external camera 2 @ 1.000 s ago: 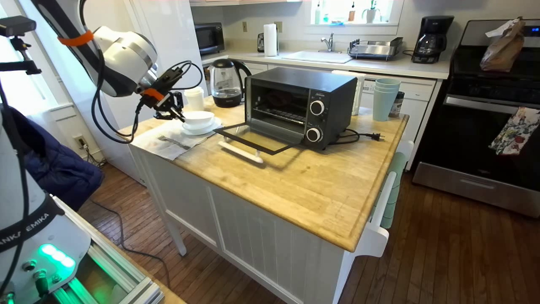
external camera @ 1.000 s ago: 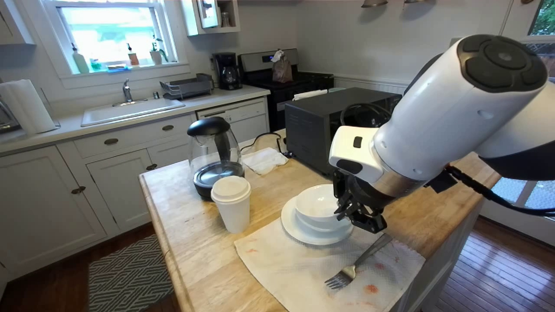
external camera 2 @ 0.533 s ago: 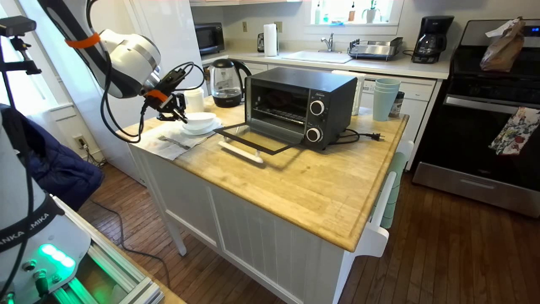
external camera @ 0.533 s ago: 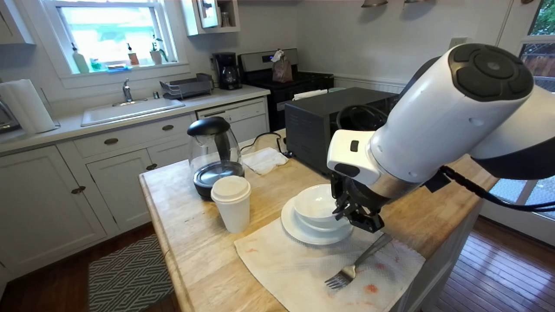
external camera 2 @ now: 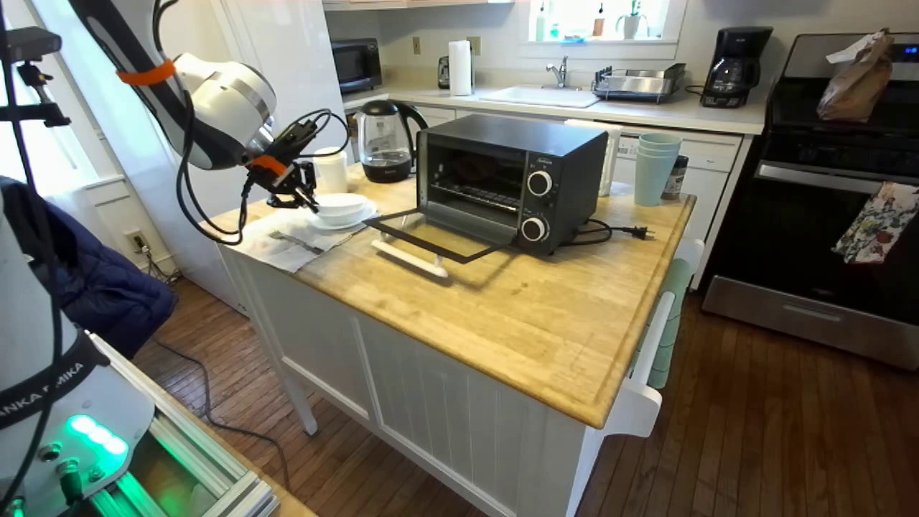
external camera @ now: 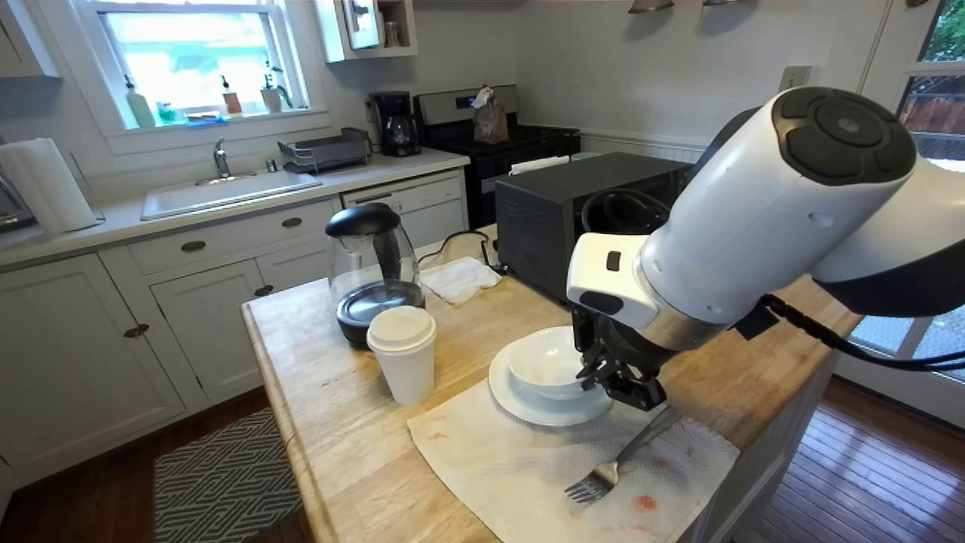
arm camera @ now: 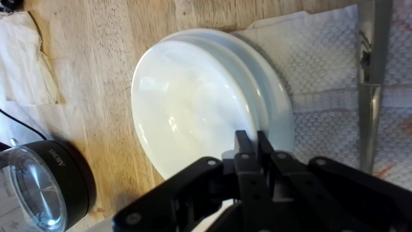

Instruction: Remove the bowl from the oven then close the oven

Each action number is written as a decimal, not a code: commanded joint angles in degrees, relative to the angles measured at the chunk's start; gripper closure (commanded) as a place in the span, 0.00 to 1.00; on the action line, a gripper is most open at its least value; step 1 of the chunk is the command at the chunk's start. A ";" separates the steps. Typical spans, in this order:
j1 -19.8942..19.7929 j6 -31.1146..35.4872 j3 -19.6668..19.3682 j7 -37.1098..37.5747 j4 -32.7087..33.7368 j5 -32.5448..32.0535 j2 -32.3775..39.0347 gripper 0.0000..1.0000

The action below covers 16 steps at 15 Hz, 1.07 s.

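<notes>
A glossy white bowl (arm camera: pixel 190 103) is pinched at its rim by my gripper (arm camera: pixel 253 135), one finger inside the bowl and one outside. Beneath it are another white dish (arm camera: pixel 257 93) and a wider white plate (arm camera: pixel 283 119). In both exterior views the bowl (external camera: pixel 544 366) sits low over this stack; whether it touches the dish below I cannot tell. My gripper (external camera 2: pixel 307 202) comes in over the near rim. The dark toaster oven (external camera 2: pixel 517 136) stands to the right of the dishes, its glass door (external camera 2: pixel 445 233) folded down with a white handle (external camera 2: pixel 409 258).
A glass kettle (external camera: pixel 381 279) and a lidded white cup (external camera: pixel 403 358) stand beside the dishes. A fork (external camera: pixel 629 452) lies on a paper towel (external camera: pixel 497 467) beside the plate. Teal cups (external camera 2: pixel 655 172) and a jar stand behind the oven, near its loose plug (external camera 2: pixel 635 232).
My gripper has come down slightly with the bowl, shifting a little toward the oven. The bowl now sits closer to the dishes beneath it. The oven door has not moved.
</notes>
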 commanded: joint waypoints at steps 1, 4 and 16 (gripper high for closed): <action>-0.40 1.94 -0.37 0.41 0.94 -2.26 0.51 0.60; -0.47 2.84 -0.27 -0.31 0.43 -1.52 0.06 0.40; -0.78 -11.25 -1.75 7.05 -1.04 8.04 -7.25 0.00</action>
